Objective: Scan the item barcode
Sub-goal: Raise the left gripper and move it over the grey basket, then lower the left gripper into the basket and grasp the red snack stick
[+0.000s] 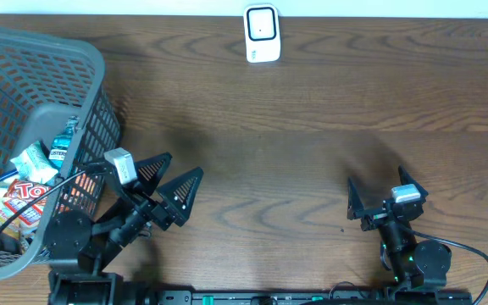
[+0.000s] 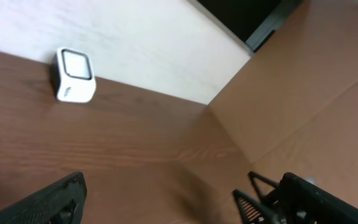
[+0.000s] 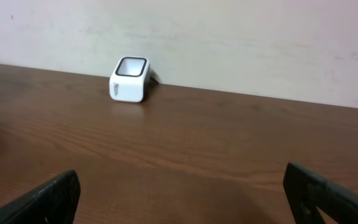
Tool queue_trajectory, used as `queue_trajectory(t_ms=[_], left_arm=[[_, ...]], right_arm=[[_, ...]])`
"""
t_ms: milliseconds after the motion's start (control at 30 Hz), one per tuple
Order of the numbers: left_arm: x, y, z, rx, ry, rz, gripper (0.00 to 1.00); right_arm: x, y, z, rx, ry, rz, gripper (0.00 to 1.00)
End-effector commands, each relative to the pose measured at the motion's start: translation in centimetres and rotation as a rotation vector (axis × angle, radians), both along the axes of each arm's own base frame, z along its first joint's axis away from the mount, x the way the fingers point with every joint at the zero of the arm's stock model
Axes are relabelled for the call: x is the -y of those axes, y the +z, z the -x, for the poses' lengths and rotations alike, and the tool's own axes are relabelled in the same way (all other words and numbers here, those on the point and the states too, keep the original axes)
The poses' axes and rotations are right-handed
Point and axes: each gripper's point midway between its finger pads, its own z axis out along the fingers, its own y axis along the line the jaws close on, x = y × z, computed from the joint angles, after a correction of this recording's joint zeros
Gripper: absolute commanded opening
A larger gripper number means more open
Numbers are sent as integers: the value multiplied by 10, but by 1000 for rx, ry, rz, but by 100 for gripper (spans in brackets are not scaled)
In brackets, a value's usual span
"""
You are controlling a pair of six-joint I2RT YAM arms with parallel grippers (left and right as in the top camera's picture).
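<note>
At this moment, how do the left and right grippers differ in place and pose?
The left gripper sits beside the basket and points diagonally to the far right; the right gripper is over bare table, away from the basket, pointing nearly straight at the far edge. The scanner shows tilted in the left gripper's camera, level in the right's. Both are open and empty.

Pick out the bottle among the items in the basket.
The small bottle with the blue label, propped against the basket wall; the others are flat packets.

Matt wooden table (glossy plastic scanner)
</note>
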Motion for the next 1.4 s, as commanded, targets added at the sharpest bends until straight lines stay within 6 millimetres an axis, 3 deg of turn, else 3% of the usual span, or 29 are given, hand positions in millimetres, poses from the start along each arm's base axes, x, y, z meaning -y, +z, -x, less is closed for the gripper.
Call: queue_trajectory(t_ms=[0,100,167,333,500,733,867,1100,1367], left_arm=[[1,37,9,67,-14,26,98],[-4,61,9,111,30,27,98],[-19,74,1,87,140,47,98],[-89,87,-19,-64,584,14,98],[-166,90,-12,-235,1019,-168,98],[-223,96,-5,-429,1339,-386,98],[-246,73,-14,-595,1405,-423,98],[-280,3,-29,-935,1348,-256,98],[-300,-68,-33,-1263,1263,-104,98]], right_arm=[[-1,-1,0,0,1,1,99],[-1,-1,0,0,1,1,99],[-1,-1,0,0,1,1,99],[-1,-1,0,0,1,1,99],[-1,-1,0,0,1,1,99],[-1,-1,0,0,1,1,99],[-1,-1,0,0,1,1,99],[-1,-1,0,0,1,1,99],[-1,-1,0,0,1,1,99]])
